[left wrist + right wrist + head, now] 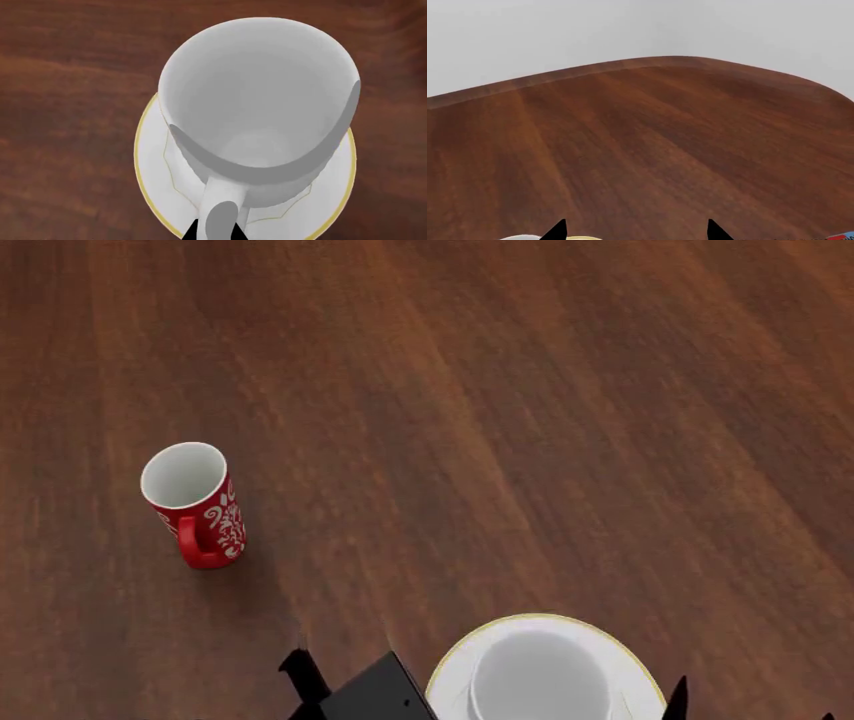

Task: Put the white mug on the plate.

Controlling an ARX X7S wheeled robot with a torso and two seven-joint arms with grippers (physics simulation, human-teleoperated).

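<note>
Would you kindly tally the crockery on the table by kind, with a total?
Mugs: 2, the white mug and the red mug
Plates: 1, the plate, under the white mug
Total: 3

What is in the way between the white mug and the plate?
Nothing visible. The white mug is already right over the plate, upright, with the gold rim showing around it. The left gripper has its jaws at the mug's handle. The red mug stands far off on the wooden table.
</note>
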